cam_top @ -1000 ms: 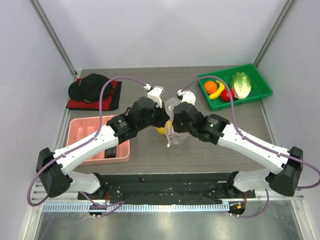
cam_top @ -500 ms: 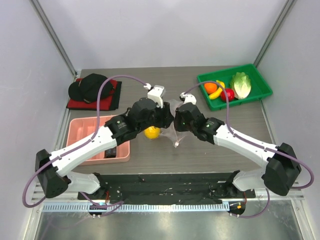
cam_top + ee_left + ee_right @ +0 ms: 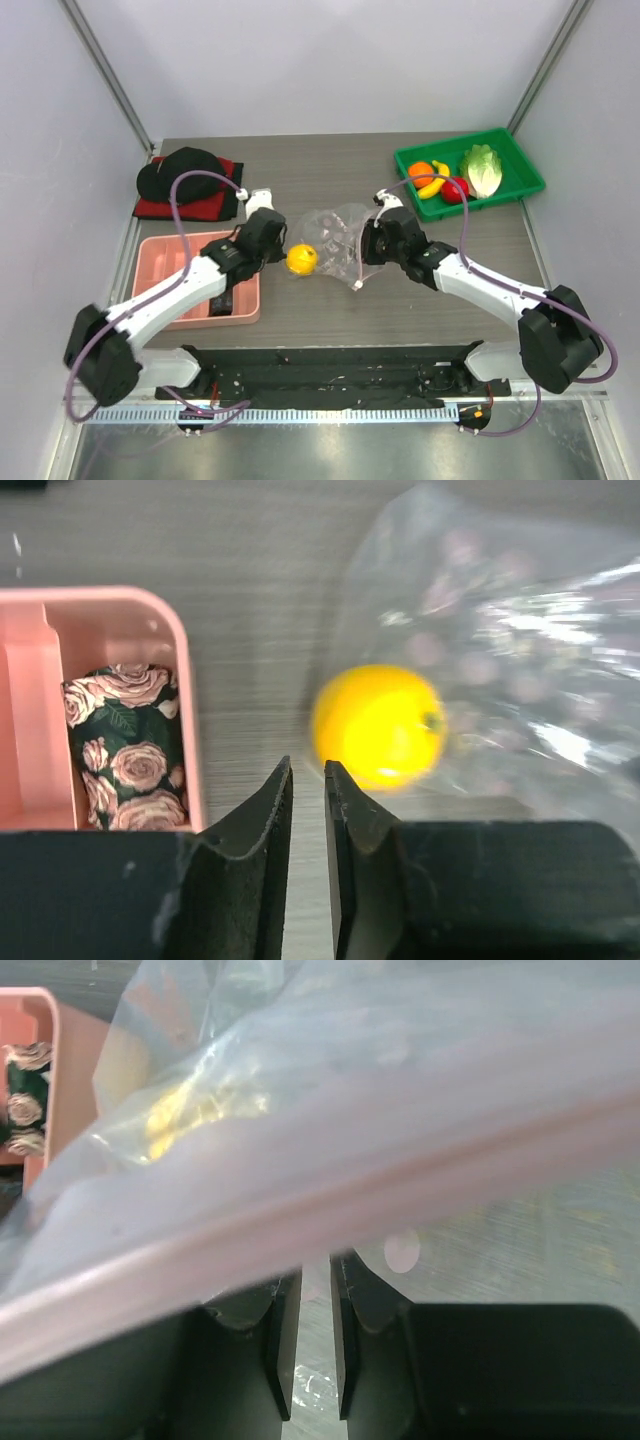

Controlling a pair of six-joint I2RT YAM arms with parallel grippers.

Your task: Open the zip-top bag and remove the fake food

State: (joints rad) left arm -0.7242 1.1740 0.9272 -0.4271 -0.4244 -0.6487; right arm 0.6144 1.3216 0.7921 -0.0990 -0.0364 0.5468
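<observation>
The clear zip-top bag point(image 3: 335, 232) lies crumpled on the table's middle. Its pink zip strip point(image 3: 400, 1190) crosses over the tips of my right gripper point(image 3: 368, 245) point(image 3: 315, 1260), which is shut on the bag's right edge. A yellow lemon point(image 3: 302, 259) point(image 3: 378, 725) rests on the table at the bag's left side, inside it. My left gripper point(image 3: 280, 247) point(image 3: 308, 765) sits just short of the lemon, jaws a narrow slit apart with nothing between them. An orange point(image 3: 421, 172), banana point(image 3: 435, 183), red fruit point(image 3: 455, 190) and cabbage point(image 3: 482, 168) lie in the green tray point(image 3: 520, 150).
A pink compartment tray point(image 3: 165, 245) point(image 3: 110, 630) holding a rose-patterned item point(image 3: 125, 745) sits under my left arm. A black cap on a red cloth point(image 3: 185, 175) lies at the back left. White walls close in the table.
The lemon dropped from my left gripper onto the table. That gripper opened, partly closed again and drew back left. The bag was lowered from its lifted hang and the right gripper moved down.
</observation>
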